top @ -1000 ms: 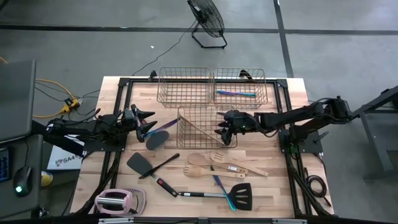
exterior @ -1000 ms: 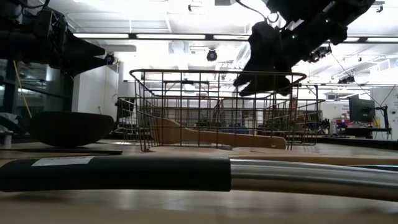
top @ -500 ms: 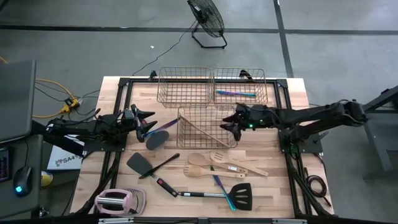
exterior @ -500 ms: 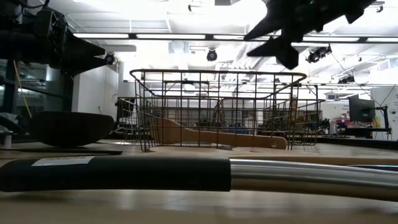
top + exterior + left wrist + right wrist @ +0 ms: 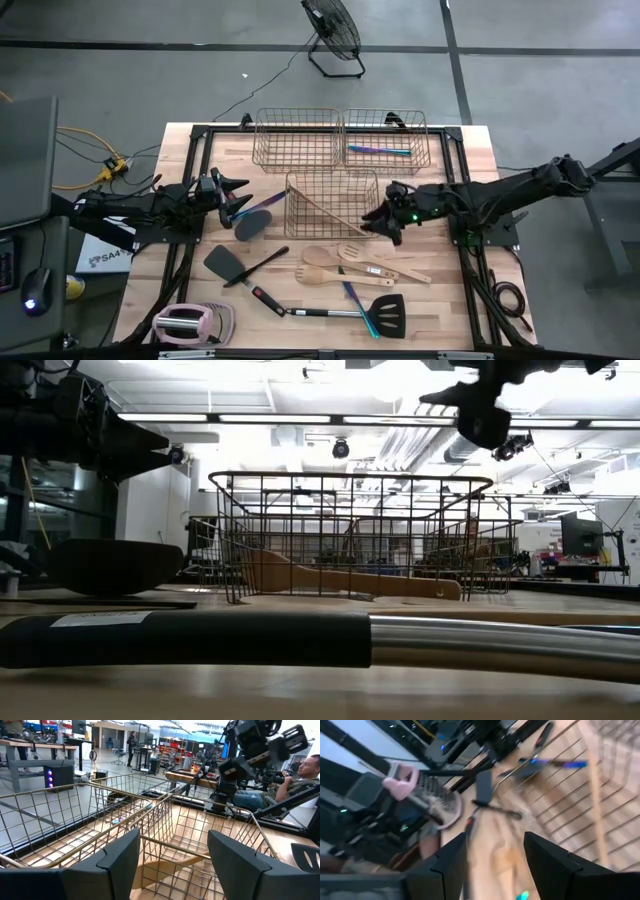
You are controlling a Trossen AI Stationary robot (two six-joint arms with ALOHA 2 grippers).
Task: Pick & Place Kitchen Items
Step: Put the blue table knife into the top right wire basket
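My left gripper (image 5: 228, 196) (image 5: 172, 845) hangs open and empty at the table's left, just left of a black spoon (image 5: 255, 222) that lies on the table. My right gripper (image 5: 380, 222) (image 5: 495, 850) is open and empty, above the table at the middle wire basket's (image 5: 332, 203) near right corner. A pale wooden spatula (image 5: 325, 210) (image 5: 350, 578) lies slantwise inside that basket. Wooden spoons and a slotted wooden spatula (image 5: 370, 258), a black spatula (image 5: 228, 263), a black slotted spatula (image 5: 388, 312) and an iridescent piece (image 5: 358, 308) lie on the near half of the table.
Two copper wire baskets (image 5: 297, 138) (image 5: 388, 140) stand at the far edge; the right one holds an iridescent piece (image 5: 380, 150). A pink-and-white gadget (image 5: 190, 322) lies at the near left corner. A dark frame (image 5: 460, 190) borders the table's sides.
My right gripper has risen from rim height at the middle basket's right side and gone toward the table's right and near edges, turning as it went. It stays open and empty. The wooden spatula stays in the basket.
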